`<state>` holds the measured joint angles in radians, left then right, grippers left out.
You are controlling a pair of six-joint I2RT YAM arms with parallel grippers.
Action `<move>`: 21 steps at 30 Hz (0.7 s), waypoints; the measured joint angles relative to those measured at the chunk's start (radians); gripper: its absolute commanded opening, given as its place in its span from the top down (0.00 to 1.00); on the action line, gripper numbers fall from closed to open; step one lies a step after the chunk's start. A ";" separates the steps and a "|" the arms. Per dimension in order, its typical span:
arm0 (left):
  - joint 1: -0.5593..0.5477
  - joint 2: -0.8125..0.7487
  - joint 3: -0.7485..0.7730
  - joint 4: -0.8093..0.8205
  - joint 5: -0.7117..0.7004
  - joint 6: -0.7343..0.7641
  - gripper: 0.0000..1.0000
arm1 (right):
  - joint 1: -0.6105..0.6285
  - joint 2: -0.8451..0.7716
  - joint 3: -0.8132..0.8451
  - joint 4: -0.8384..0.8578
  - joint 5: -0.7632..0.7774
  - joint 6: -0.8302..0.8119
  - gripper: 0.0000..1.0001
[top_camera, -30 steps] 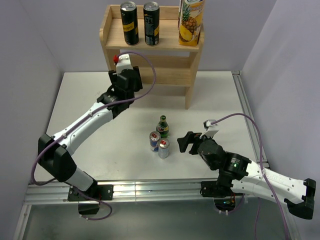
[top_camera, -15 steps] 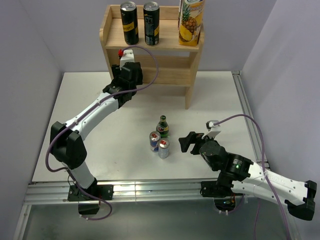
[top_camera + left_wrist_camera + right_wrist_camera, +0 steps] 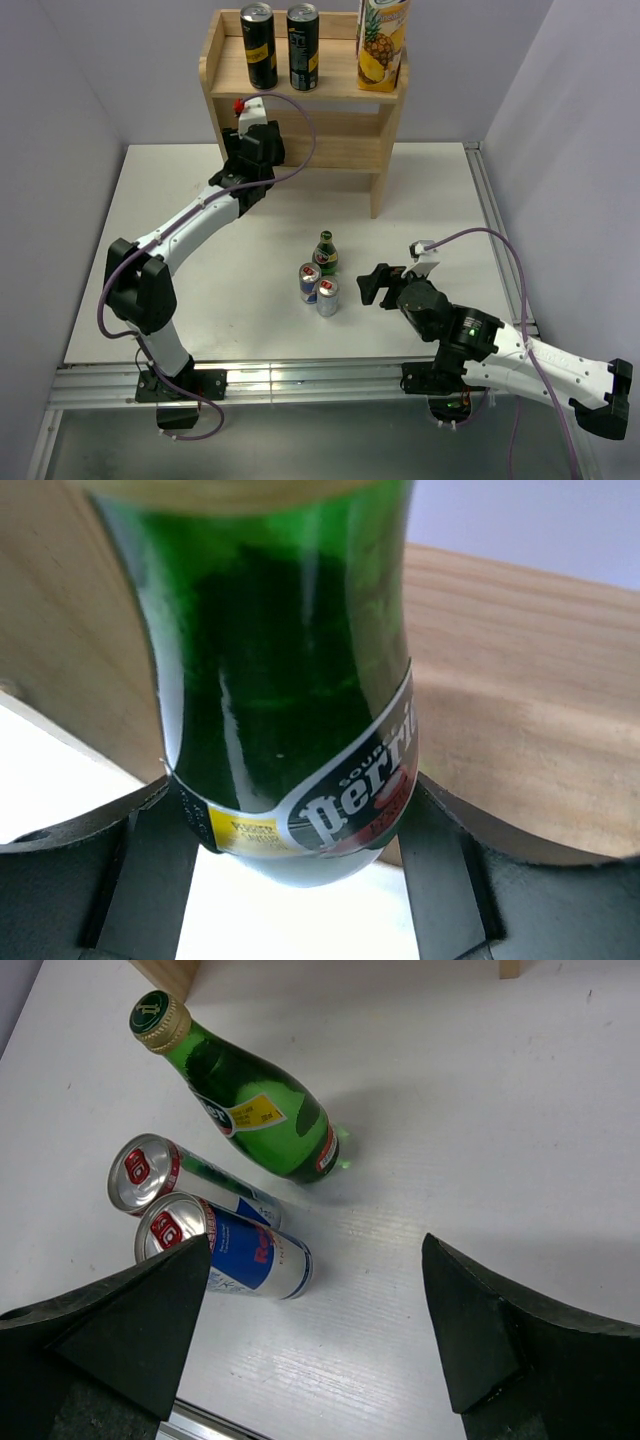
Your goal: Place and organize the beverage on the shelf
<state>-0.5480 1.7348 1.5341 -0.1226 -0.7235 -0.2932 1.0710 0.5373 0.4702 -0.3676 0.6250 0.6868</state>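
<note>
My left gripper [image 3: 295, 870] is shut on a green glass bottle [image 3: 280, 660], its fingers [image 3: 150, 880] pressing both sides near the label. Light wood fills the background close behind the bottle. In the top view this gripper [image 3: 255, 140] is at the lower tier of the wooden shelf [image 3: 340, 150], and the held bottle is hidden there. Two black cans [image 3: 260, 47] [image 3: 303, 47] stand on the top tier. On the table stand a second green bottle [image 3: 325, 253] [image 3: 260, 1110] and two blue-and-silver cans [image 3: 309, 283] [image 3: 235, 1250]. My right gripper [image 3: 375, 285] [image 3: 310, 1330] is open, just right of them.
A pineapple juice carton [image 3: 382, 45] stands at the right end of the top tier. The white table [image 3: 180, 200] ends at a metal rail [image 3: 300, 380] in front and another rail [image 3: 495, 230] on the right. Purple walls close in behind and on both sides.
My left arm has carried the green bottle a little forward at the shelf's lower tier, then nearly stopped. The right arm has barely moved.
</note>
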 measured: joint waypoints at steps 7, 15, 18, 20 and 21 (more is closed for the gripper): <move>0.015 0.005 -0.031 0.082 -0.009 -0.001 1.00 | 0.000 0.008 0.000 0.000 0.002 -0.001 0.07; 0.039 0.035 -0.032 0.165 -0.019 -0.011 0.58 | 0.000 0.010 0.000 0.000 0.003 -0.001 0.07; 0.044 0.045 -0.032 0.188 -0.028 -0.013 0.41 | 0.000 0.010 0.000 0.000 0.003 -0.001 0.07; 0.046 0.050 -0.031 0.201 -0.032 -0.015 0.34 | 0.000 0.011 0.000 0.000 0.003 -0.001 0.07; 0.046 0.053 -0.031 0.205 -0.034 -0.016 0.29 | 0.000 0.012 0.000 0.000 0.003 -0.001 0.07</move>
<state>-0.5018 1.7874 1.5028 0.0826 -0.7574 -0.3088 1.0710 0.5495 0.4702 -0.3672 0.6281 0.6861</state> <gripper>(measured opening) 0.747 0.928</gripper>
